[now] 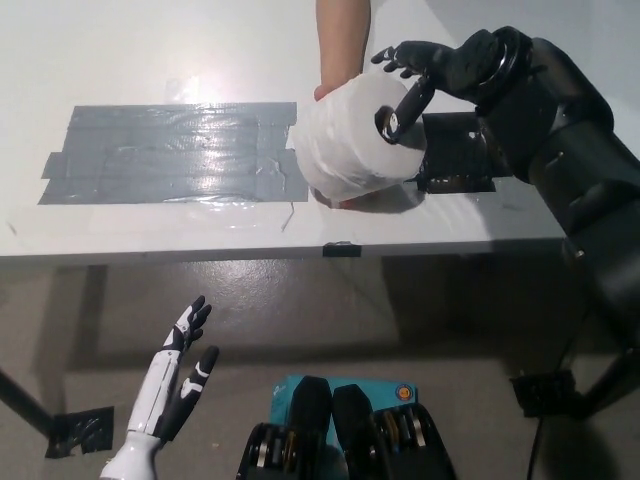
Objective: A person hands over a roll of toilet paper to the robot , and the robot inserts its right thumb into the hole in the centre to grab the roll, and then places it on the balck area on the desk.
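Glossy black, bulky-jointed right arm (560,130); slim white left hand (178,385) with black finger segments.

White toilet paper roll (350,140), black right hand (425,70), grey tape patch (170,150), white desk (120,50).

From my view, the roll of toilet paper (355,143) and the person's forearm (343,45) block the table's (150,50) middle, crowding the black patch (462,150) that my right hand (425,70) hangs over. Left, the grey taped strip (170,152) lies flat under open room. My left hand (180,380) has free space below the table edge.
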Motion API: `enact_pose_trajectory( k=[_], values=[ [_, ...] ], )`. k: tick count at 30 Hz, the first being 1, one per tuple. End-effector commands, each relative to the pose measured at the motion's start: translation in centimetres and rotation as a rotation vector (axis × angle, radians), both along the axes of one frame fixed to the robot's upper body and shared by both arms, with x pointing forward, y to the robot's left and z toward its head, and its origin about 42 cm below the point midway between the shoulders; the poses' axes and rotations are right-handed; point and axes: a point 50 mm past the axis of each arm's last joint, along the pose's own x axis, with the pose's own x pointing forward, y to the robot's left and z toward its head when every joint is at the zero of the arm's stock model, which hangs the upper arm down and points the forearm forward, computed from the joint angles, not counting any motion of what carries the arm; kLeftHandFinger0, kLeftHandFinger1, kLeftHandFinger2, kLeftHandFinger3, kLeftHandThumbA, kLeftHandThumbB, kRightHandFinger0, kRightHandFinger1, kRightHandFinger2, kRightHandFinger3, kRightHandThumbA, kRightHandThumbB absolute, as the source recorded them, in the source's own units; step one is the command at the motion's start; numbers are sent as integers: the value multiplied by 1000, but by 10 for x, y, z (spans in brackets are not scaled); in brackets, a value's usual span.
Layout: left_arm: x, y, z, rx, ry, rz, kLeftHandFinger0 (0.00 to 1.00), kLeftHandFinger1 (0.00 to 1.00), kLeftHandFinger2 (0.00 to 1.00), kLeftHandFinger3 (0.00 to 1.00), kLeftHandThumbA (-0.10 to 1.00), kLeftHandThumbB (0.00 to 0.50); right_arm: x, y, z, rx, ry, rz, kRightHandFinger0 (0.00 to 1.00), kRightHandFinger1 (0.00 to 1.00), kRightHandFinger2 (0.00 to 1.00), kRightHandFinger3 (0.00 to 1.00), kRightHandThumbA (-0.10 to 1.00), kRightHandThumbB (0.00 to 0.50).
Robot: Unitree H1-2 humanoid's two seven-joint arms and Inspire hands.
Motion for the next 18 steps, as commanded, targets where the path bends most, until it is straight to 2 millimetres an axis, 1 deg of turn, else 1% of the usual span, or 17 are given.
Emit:
enact_pose_trajectory(
  k=[1, 4, 7, 9, 11, 12, 13, 15, 17, 18],
  values=[
    [1, 2, 7, 4, -42, -3, 1000, 1000, 1000, 1000, 939, 198, 3, 12, 28, 1, -116, -21, 1000, 1000, 1000, 1000, 1000, 500],
    [1, 1, 8, 9, -42, -4, 1000, 1000, 1000, 1000, 936, 188, 2, 16, 27, -11, -183, -17, 1000, 1000, 1000, 1000, 1000, 500],
    [1, 1, 9, 3, -44, -5, 1000, 1000, 1000, 1000, 933, 195, 2, 19, 24, -5, -215, -18, 1000, 1000, 1000, 1000, 1000, 500],
    [1, 1, 9, -3, -48, -6, 1000, 1000, 1000, 1000, 924, 194, 1, 24, 19, 31, -259, -28, 1000, 1000, 1000, 1000, 1000, 498],
    [1, 1, 9, 1, -46, -5, 1000, 1000, 1000, 1000, 925, 196, 0, 26, 16, 40, -275, -27, 1000, 1000, 1000, 1000, 1000, 498],
    [2, 1, 10, 11, -44, -3, 1000, 1000, 1000, 1000, 936, 206, 0, 27, 14, 47, -285, -25, 1000, 1000, 1000, 1000, 1000, 498],
    [3, 1, 10, 13, -44, -4, 1000, 1000, 1000, 1000, 943, 206, -1, 27, 14, 45, -290, -25, 1000, 1000, 1000, 1000, 1000, 487],
    [3, 2, 11, 15, -54, -9, 1000, 1000, 1000, 1000, 945, 197, -1, 27, 9, 34, -300, -20, 1000, 1000, 1000, 1000, 1000, 481],
    [3, 2, 11, 9, -52, -9, 1000, 1000, 1000, 1000, 941, 195, -1, 27, 6, 34, -297, -22, 1000, 1000, 1000, 1000, 1000, 487],
    [3, 2, 11, 5, -51, -9, 1000, 1000, 1000, 1000, 925, 191, -2, 27, 5, 31, -294, -22, 1000, 1000, 1000, 1000, 1000, 473]
  ],
)
